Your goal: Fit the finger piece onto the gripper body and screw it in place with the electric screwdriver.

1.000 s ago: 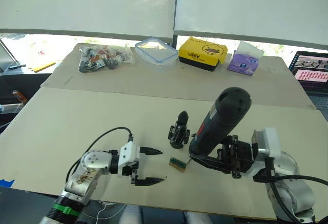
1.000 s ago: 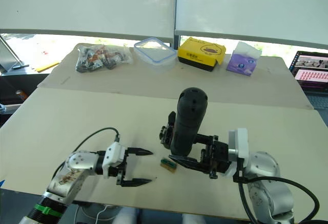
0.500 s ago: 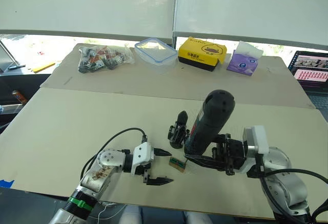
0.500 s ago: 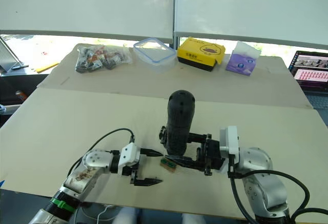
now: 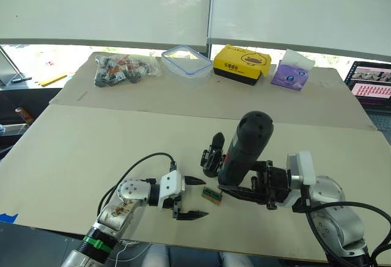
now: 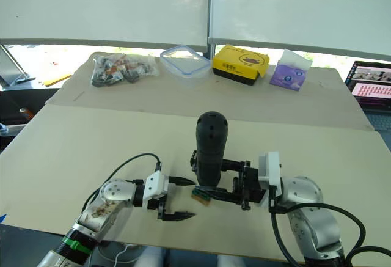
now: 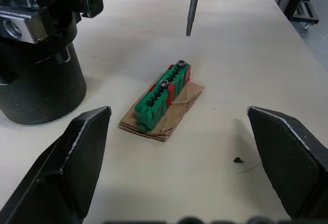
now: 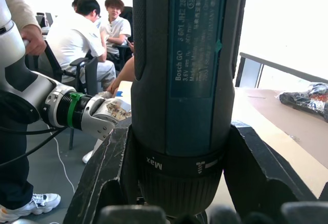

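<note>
The electric screwdriver [image 5: 245,146] stands nearly upright near the table's front, and my right gripper [image 5: 232,184] is shut on its lower barrel [image 8: 187,80]. Its thin bit [image 7: 193,6] hangs just above a small green-and-brown block [image 5: 212,195] holding two screws [image 7: 163,97]. The gripper body [image 5: 212,156] stands right behind the block, its round base [image 7: 36,75] on the table and one pointed finger sticking up. My left gripper [image 5: 205,198] is open just left of the block, its fingers [image 7: 77,157] apart on either side. The finger piece is on the gripper body.
Along the table's far edge lie a bag of parts [image 5: 122,69], a clear plastic container [image 5: 186,62], a yellow box [image 5: 240,63] and a purple tissue pack [image 5: 292,73]. A laptop [image 5: 371,84] sits at the right edge. People [image 8: 97,29] sit off to the left.
My left gripper has moved right, up to the green block. My right arm has brought the screwdriver left and more upright, its bit now over the block.
</note>
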Tool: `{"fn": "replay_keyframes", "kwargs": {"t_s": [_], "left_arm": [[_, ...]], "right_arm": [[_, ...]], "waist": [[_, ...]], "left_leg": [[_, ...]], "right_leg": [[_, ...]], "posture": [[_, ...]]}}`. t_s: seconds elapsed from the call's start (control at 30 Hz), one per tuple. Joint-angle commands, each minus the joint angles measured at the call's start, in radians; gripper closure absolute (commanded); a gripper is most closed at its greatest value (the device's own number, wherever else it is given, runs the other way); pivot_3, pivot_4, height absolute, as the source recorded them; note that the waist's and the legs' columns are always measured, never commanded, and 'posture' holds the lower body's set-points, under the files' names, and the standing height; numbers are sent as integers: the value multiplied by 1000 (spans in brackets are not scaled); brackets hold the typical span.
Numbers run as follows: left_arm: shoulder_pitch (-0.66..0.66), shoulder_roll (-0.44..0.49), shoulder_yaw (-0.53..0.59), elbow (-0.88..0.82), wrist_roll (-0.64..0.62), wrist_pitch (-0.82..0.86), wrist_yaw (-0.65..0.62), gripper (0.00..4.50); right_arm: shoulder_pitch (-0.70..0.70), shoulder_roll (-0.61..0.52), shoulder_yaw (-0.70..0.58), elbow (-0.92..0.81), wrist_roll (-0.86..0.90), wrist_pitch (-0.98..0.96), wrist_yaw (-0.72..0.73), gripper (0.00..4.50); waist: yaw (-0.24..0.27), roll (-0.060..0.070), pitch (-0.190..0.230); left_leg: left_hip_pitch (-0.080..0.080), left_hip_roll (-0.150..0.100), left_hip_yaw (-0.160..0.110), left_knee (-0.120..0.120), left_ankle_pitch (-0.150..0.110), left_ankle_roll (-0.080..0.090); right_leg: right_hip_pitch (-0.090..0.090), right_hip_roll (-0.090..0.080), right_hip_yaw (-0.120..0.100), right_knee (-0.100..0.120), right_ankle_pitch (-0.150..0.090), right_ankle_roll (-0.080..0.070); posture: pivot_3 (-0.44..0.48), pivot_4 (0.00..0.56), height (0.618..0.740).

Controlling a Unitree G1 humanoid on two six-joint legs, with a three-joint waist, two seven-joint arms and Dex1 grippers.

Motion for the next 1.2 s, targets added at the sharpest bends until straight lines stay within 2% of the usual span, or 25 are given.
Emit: {"fn": "replay_keyframes", "kwargs": {"t_s": [0.03,0.83,1.2], "left_arm": [[22,4,-21,27,1,-1,-16,0],[56,8,-24,-9,3,18,-4,0],[57,0,-26,35,14,-15,-1,0]], "right_arm": [[-12,-5,2,-11,7,-47,-1,2594],[-45,-14,30,41,-9,-77,-1,2594],[-47,-14,37,50,-11,-79,-3,2594]], "waist": [[0,0,0],[-2,0,0],[-2,1,-1]], "left_leg": [[0,0,0,0,0,0],[0,0,0,0,0,0],[0,0,0,0,0,0]], "right_leg": [[0,0,0,0,0,0],[0,0,0,0,0,0],[0,0,0,0,0,0]], "posture": [[0,150,740],[0,150,740],[0,150,740]]}}
